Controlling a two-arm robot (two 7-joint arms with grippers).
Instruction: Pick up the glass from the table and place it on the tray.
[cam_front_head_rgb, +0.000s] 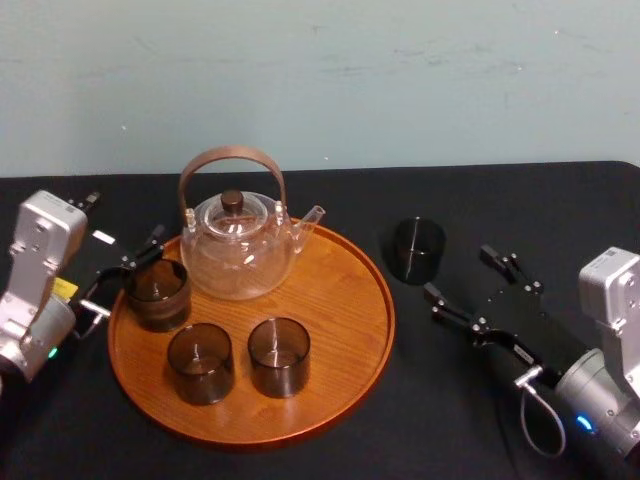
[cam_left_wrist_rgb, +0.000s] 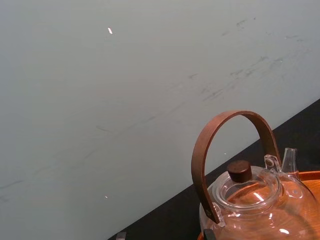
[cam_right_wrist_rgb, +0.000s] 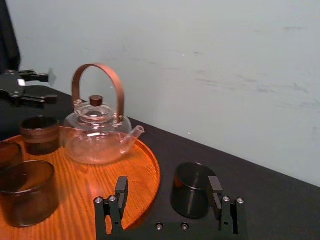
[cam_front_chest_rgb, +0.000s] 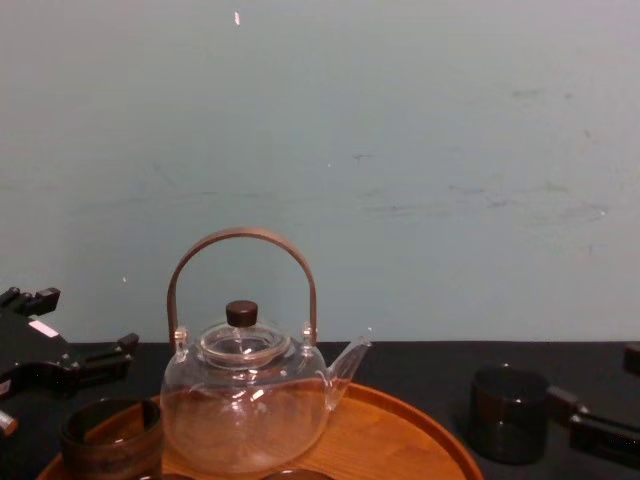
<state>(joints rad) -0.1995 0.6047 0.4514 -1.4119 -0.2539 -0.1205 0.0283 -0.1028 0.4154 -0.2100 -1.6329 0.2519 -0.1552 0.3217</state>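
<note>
A dark glass (cam_front_head_rgb: 416, 250) stands on the black table just right of the round wooden tray (cam_front_head_rgb: 340, 300). My right gripper (cam_front_head_rgb: 458, 272) is open a little to the right of the glass, with nothing between its fingers. In the right wrist view the glass (cam_right_wrist_rgb: 192, 190) stands just beyond the open gripper (cam_right_wrist_rgb: 168, 189), closer to one finger (cam_right_wrist_rgb: 215, 190). Three more dark glasses (cam_front_head_rgb: 202, 362) and a glass teapot (cam_front_head_rgb: 238, 245) stand on the tray. My left gripper (cam_front_head_rgb: 125, 270) hangs open at the tray's left edge, beside the leftmost glass (cam_front_head_rgb: 157, 293) and apart from it.
The teapot's tall brown handle (cam_front_chest_rgb: 242, 240) rises over the back of the tray. A pale wall (cam_front_chest_rgb: 400, 150) closes off the far side of the table. Black tabletop (cam_front_head_rgb: 420, 400) lies in front of the right gripper and the tray.
</note>
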